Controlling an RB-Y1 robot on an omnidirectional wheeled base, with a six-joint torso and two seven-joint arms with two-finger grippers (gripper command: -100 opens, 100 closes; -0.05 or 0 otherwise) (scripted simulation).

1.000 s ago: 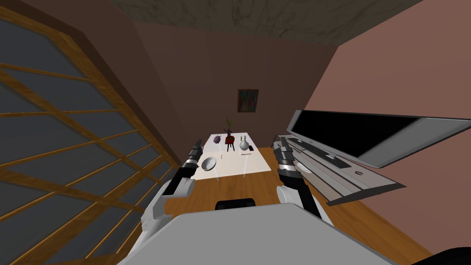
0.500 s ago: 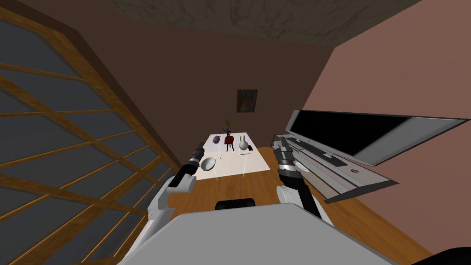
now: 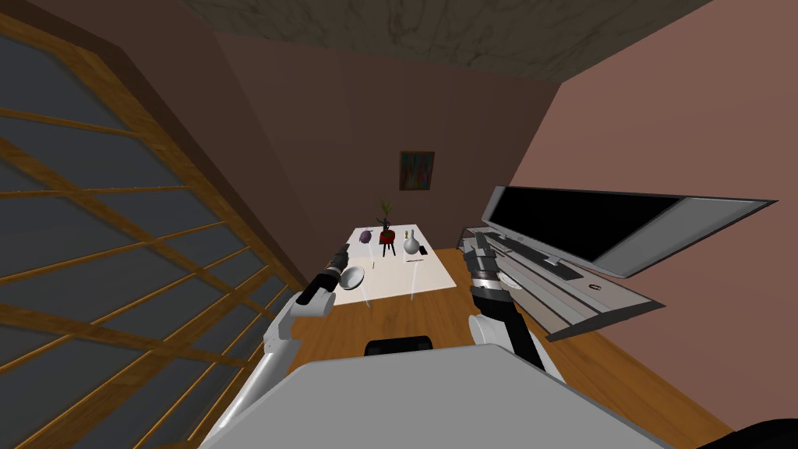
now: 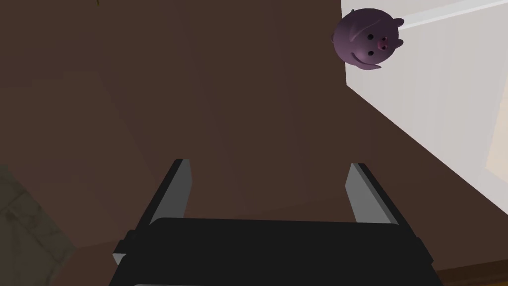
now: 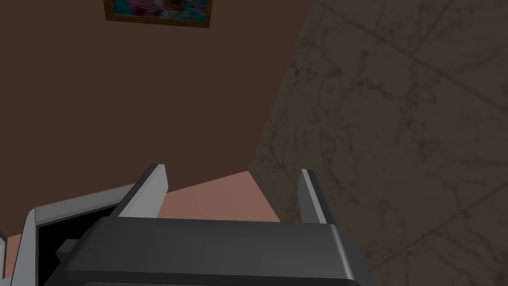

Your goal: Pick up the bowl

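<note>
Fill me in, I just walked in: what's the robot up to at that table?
It is after the white bowl at the table's near left corner. Its left pincer hangs open just beside the bowl, not yet holding it. The right pincer is open too, raised off to the right. A purple pig toy sits farther back on the table.

bowl (image 3: pixel 352 276) on table (image 3: pixel 433 275), left tool (image 3: pixel 342 250) beside it
</note>
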